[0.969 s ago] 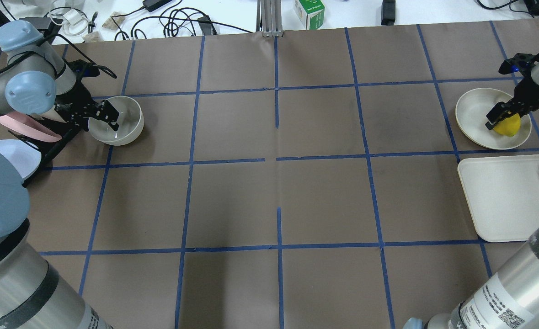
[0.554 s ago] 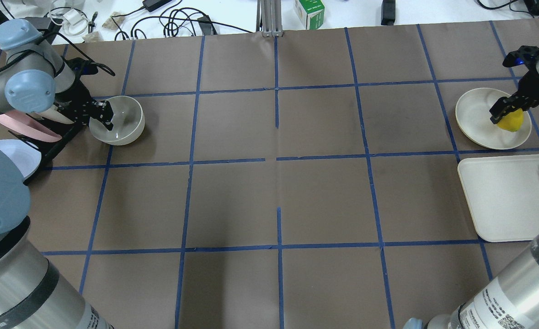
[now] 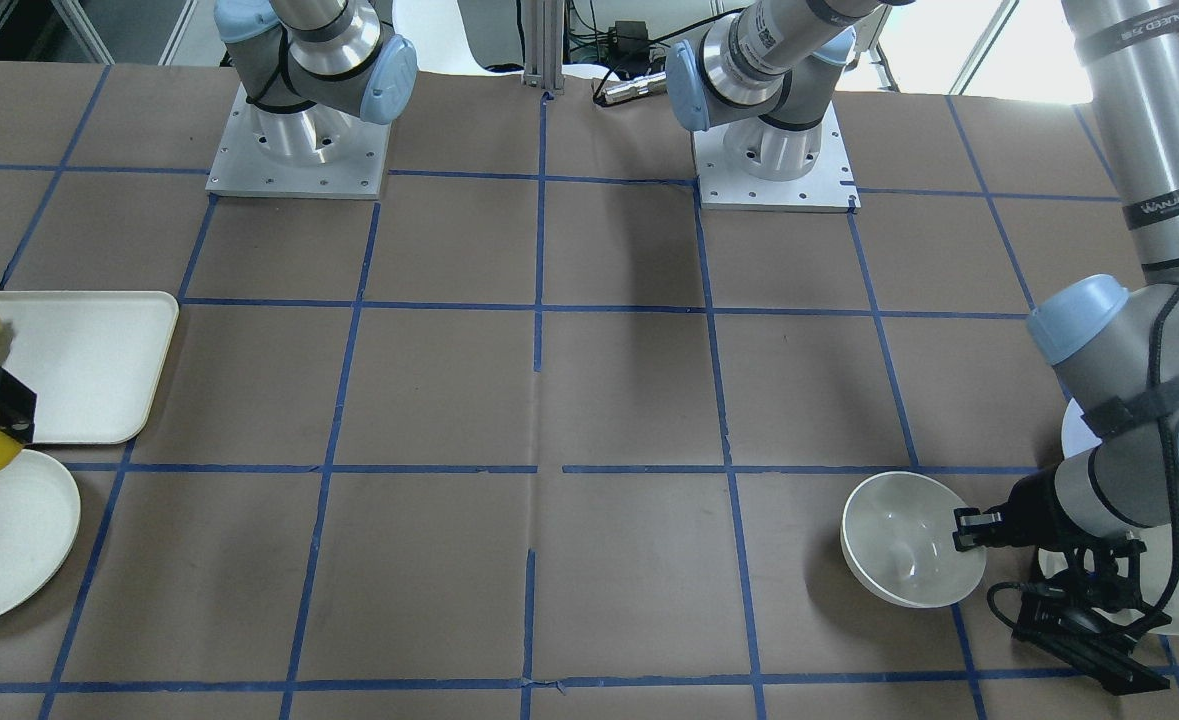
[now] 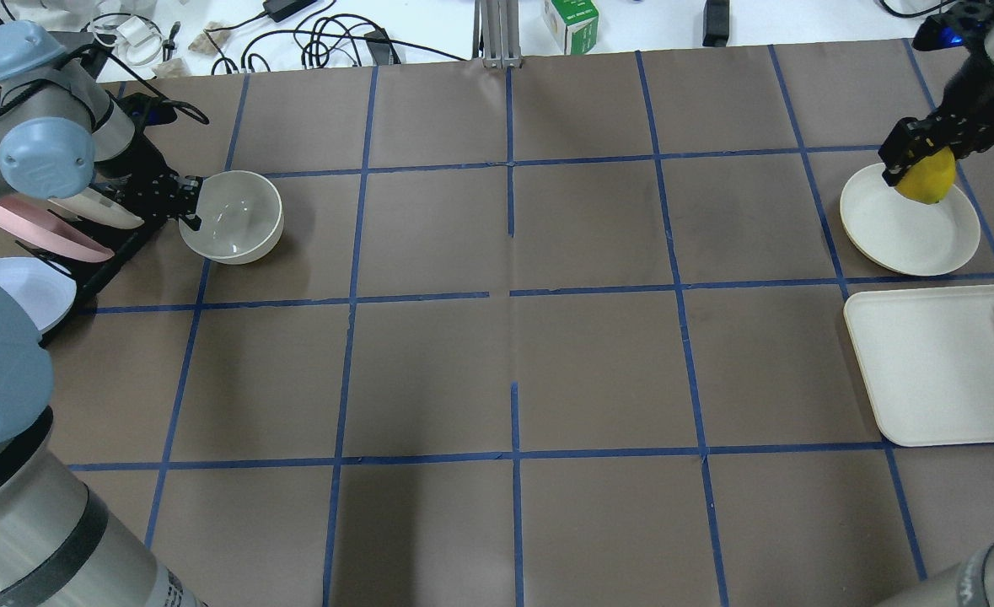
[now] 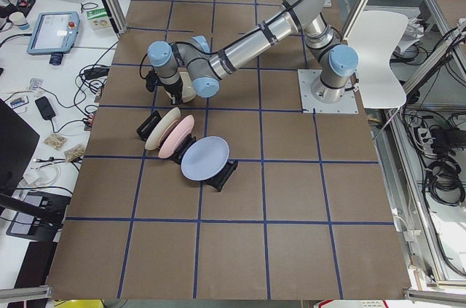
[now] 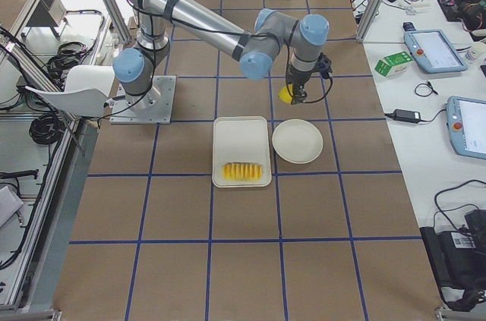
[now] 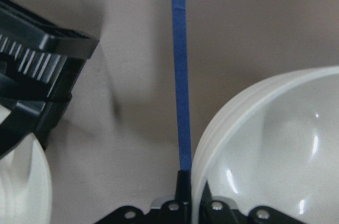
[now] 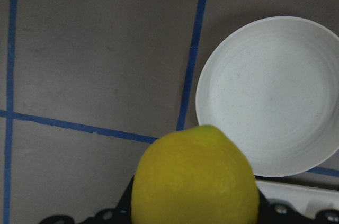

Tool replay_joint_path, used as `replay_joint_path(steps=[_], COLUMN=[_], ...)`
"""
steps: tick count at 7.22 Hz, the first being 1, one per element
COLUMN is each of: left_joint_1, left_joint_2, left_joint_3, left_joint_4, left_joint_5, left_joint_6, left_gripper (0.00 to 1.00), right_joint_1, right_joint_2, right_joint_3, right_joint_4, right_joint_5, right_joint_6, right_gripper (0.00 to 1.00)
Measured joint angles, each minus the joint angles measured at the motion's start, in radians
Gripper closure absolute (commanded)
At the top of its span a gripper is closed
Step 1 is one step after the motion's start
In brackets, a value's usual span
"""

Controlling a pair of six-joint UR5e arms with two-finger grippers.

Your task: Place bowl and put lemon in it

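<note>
Brown table (image 4: 513, 337) taped in blue squares. At its left side, the deep off-white bowl (image 4: 239, 221) is pinched by the rim in the left gripper (image 4: 191, 206). Far to the bowl's right, the lemon (image 4: 926, 179) is held aloft, clasped by the right gripper (image 4: 918, 164).

We are in a robotics lab. A table (image 4: 429, 371) covered in brown paper, marked into squares with blue tape (image 4: 510, 126), carries two industrial robot arms (image 3: 329, 50) on bolted metal base plates (image 3: 774, 185). Beside the table, a white bench (image 6: 456, 173) holds touchscreen control pendants (image 6: 430, 49) and tangled cables (image 4: 328, 42). An aluminium frame post (image 4: 497, 34) stands at the table's edge, with a white chair (image 5: 382, 57) just off the table.
</note>
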Motion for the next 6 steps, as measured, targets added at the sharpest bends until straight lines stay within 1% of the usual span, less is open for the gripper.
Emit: replay_joint_path(steps=[2,3,4,6], left_joint_1=[-0.055,-0.123,-0.222,-0.422], left_joint_2=[0.064,0.088,0.103,0.101], left_joint_3=[-0.006,-0.018,-0.033,-0.055], left_joint_4=[-0.082,-0.096,-0.096,-0.051], left_joint_5=[-0.087,-0.137,-0.166,-0.176], left_joint_6=[-0.065,-0.131,-0.249,-0.449], left_gripper=[1.00,1.00,1.00,1.00], right_joint_1=[0.090,0.150,0.216,0.339], right_joint_2=[-0.072,-0.098,-0.115,-0.127], right_joint_3=[0.022,0.033,0.038,0.035], right_joint_4=[0.044,0.050,0.051,0.040], right_joint_5=[0.004,0.002,0.000,-0.004], right_joint_6=[0.160,0.252,0.341,0.515], right_gripper=[0.77,0.77,0.77,0.77])
